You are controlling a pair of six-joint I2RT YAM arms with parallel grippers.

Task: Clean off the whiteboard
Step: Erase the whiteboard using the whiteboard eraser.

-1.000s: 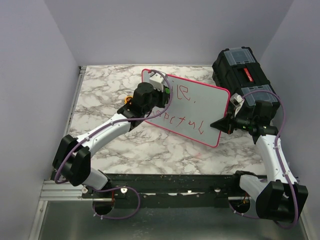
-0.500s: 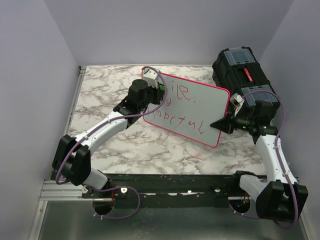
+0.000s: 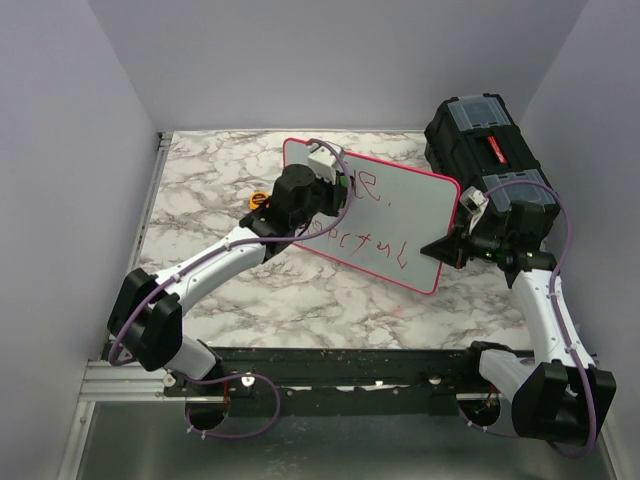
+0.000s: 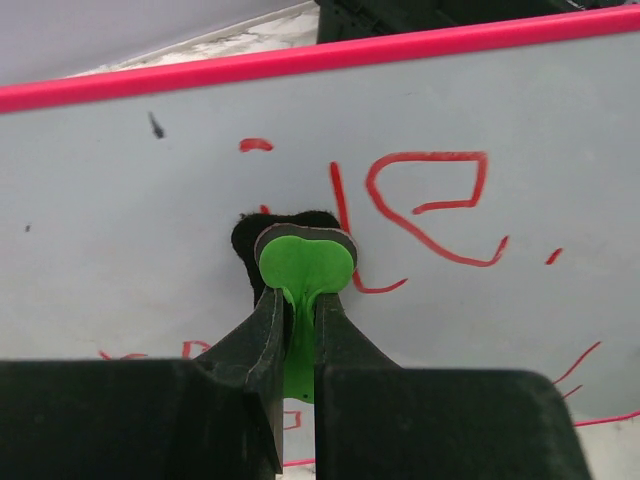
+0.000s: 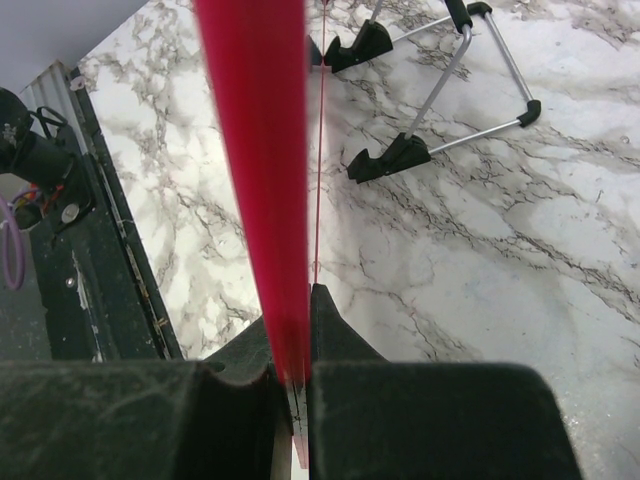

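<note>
- The whiteboard [image 3: 420, 205] sits in the middle of the top view, on the marble worktop [image 3: 220, 170]. It is turned at an angle, so its pink-red rim runs from upper left down to lower right.
- Red handwritten lettering [image 3: 372, 242] crosses the lower part of its face, with a few more strokes near the upper left. In the left wrist view the strokes [image 4: 425, 195] lie to the right of centre on the board [image 4: 130, 200].
- The left hand [image 3: 330, 183] is over the upper left part of the board. Its fingers are narrow, clamped on the green stem of a small eraser [image 4: 305, 262].
- The eraser's black felt edge is against the white face, just beside a red stroke.
- The right hand [image 3: 447, 247] is at the board's right edge, low down. Its fingers are narrow and pinch the rim [image 5: 255, 150], which fills the right wrist view as a red band seen edge-on.
- In that view a wire stand [image 5: 455, 60] with black feet [image 5: 390, 158] rests on the marble to the right of the rim.
- A black toolbox [image 3: 485, 140] stands at the upper right of the top view, behind the right arm.
- A small orange item [image 3: 257, 198] lies on the worktop, just left of the left wrist.
</note>
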